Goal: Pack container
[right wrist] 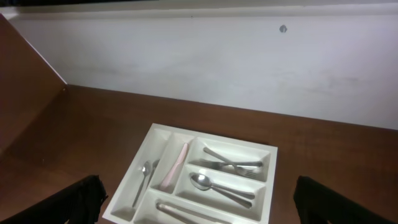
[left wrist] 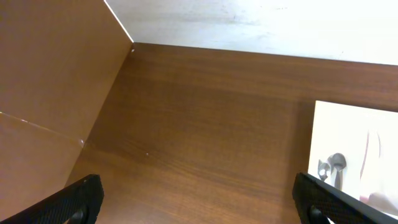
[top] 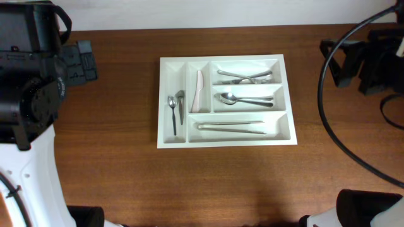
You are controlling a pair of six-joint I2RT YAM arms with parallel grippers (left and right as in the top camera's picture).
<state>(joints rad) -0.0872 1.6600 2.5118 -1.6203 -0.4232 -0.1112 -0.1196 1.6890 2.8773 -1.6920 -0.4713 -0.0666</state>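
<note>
The white cutlery tray (top: 289, 94) lies in the middle of the wooden table. Its two narrow upright compartments hold small spoons (top: 175, 107) and a pale pink knife (top: 198, 89). The three long ones hold forks (top: 246, 77), large spoons (top: 243, 99) and long metal pieces (top: 230, 127). The right wrist view shows the tray (right wrist: 142, 162) from a distance. The left wrist view shows only its left edge (left wrist: 323, 137). My left gripper (left wrist: 199, 202) is open and empty above bare table, left of the tray. My right gripper (right wrist: 199, 199) is open and empty, well back from the tray.
The left arm's black body (top: 38, 57) sits at the far left, the right arm with black cables (top: 366, 63) at the far right. A white wall (right wrist: 217, 62) runs along the table's back edge.
</note>
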